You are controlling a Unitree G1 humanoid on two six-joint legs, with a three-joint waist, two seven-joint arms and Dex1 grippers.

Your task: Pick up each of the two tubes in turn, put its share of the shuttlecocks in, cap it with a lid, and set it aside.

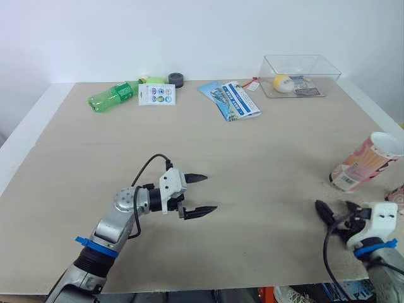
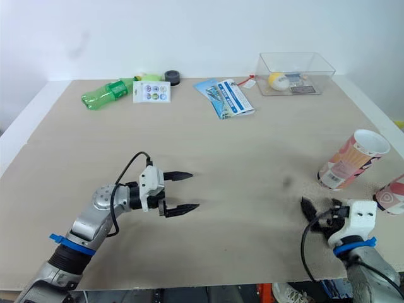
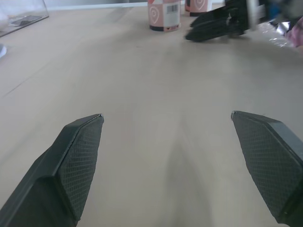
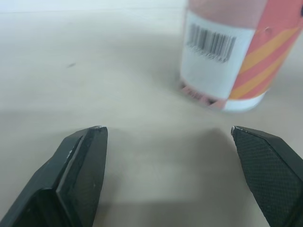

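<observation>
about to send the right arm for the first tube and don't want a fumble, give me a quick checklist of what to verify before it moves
1. Is the right gripper open and empty? Ok: its fingers are spread with nothing between them.
2. Is the nearer tube standing with its mouth uncapped? Ok.
3. Is there a straight run from the right gripper to that tube? Ok: only bare table lies between.
4. Is the left gripper open, empty and out of the way? Ok: it is at mid-table.
5. Is the second tube upright? Ok: it stands on its base.
</observation>
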